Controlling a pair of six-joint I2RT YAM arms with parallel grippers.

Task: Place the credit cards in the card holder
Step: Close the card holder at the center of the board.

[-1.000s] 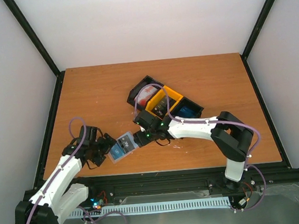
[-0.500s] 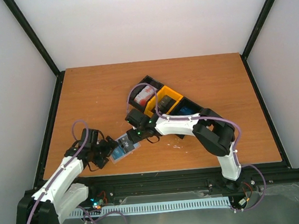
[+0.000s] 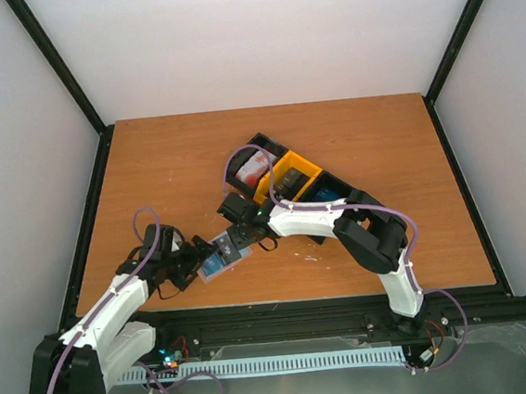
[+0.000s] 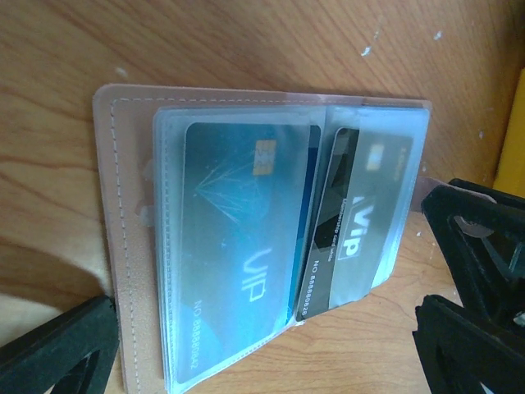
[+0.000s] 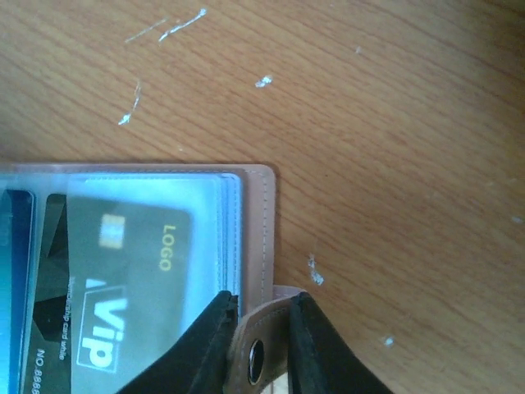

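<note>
Right gripper [image 5: 256, 349]: jaws drawn in close on either side of the pinkish snap tab of the card holder [image 5: 256, 238], both black fingers [image 5: 205, 349] closing on the tab, not yet pinching it; the round snap shows between them. Left gripper [image 3: 182, 264]: jaws spread wide at the holder's opposite end, nothing between them; one finger [image 4: 57, 349] sits just beside the holder's corner, contact not determinable. Card holder lies open and flat on the table [image 3: 350, 133] near its front edge, between the two grippers, clear sleeves facing up. In the left wrist view, a bright blue card [image 4: 238, 254] marked VIP sits in one sleeve; a dark card [image 4: 357, 222], also marked VIP, sits in the adjoining sleeve, nearer the tab. Behind the right arm stands a diagonal row of bins: a black bin [image 3: 241, 157] holding a red-and-white card [image 3: 256, 168], then a yellow bin [image 3: 305, 165], then a further black bin with something blue [image 3: 328, 193] in it, partly hidden by the arm.
</note>
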